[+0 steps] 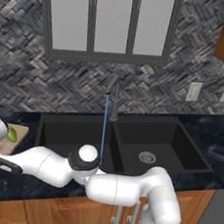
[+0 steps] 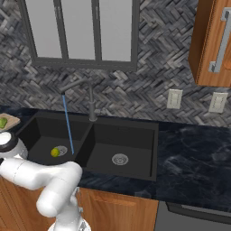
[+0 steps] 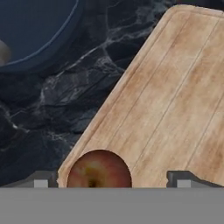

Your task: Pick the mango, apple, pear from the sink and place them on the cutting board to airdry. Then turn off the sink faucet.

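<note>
The red apple (image 3: pixel 98 169) lies on the near corner of the light wooden cutting board (image 3: pixel 175 100). My gripper (image 3: pixel 112 180) hangs over it, open, its fingertips (image 3: pixel 41 182) standing apart from the fruit on both sides. The green pear (image 1: pixel 11 133) rests on the cutting board (image 1: pixel 13 144) left of the sink (image 1: pixel 130 140), where my arm reaches. The yellow-green mango (image 2: pixel 54 152) lies in the left basin of the sink (image 2: pixel 126 135) beside the drain. A thin blue stream of water (image 2: pixel 67 122) runs from the sink faucet (image 2: pixel 91 106) into that basin.
A dark blue round dish (image 3: pixel 35 30) sits on the black marble counter (image 3: pixel 52 113) just beyond the board's edge. The right basin holds a silver drain (image 1: pixel 147 157). A window (image 1: pixel 109 20) and wall outlets (image 1: pixel 194 91) are behind the sink, with a wooden cabinet (image 2: pixel 212 40) at upper right.
</note>
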Robot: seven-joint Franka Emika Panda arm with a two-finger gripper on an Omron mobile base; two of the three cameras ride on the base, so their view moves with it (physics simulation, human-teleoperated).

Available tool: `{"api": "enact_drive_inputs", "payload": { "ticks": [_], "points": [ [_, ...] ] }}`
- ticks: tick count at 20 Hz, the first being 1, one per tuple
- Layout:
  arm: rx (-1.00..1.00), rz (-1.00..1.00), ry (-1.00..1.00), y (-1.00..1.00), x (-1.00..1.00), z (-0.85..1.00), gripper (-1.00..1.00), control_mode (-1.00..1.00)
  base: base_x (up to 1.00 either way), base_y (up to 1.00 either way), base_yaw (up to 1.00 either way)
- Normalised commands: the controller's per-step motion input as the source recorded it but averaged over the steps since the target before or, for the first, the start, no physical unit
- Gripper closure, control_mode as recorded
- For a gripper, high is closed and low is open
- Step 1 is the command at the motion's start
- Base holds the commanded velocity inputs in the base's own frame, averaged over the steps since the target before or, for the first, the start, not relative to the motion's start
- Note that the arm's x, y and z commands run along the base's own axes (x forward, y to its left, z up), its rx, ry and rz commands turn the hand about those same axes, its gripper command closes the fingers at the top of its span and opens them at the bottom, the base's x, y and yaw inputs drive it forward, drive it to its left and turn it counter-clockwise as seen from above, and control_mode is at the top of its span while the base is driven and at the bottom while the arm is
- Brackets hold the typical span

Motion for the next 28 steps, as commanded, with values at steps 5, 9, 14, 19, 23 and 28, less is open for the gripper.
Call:
{"api": "enact_drive_inputs", "payload": {
  "ticks": [5, 9, 14, 19, 23, 28],
  "points": [
    [0.02, 0.0, -0.1, -0.57, 0.05, 0.39, -1.0, -1.0, 0.0, 0.0, 0.0],
    [0.0, 0.0, -0.15, -0.78, 0.19, 0.15, -1.0, -1.0, 0.0, 0.0, 0.0],
    [0.0, 0.03, -0.13, -1.0, 0.15, 0.0, -1.0, -1.0, 0.0, 0.0, 0.0],
    [0.01, 0.06, -0.12, -1.0, 0.0, 0.0, -1.0, -1.0, 0.0, 0.0, 0.0],
    [0.01, 0.07, -0.13, -1.0, -0.03, 0.0, -1.0, -1.0, 0.0, 0.0, 0.0],
    [0.0, 0.05, -0.13, -0.98, -0.34, 0.1, -1.0, -1.0, 0.0, 0.0, 0.0]
  ]
}}
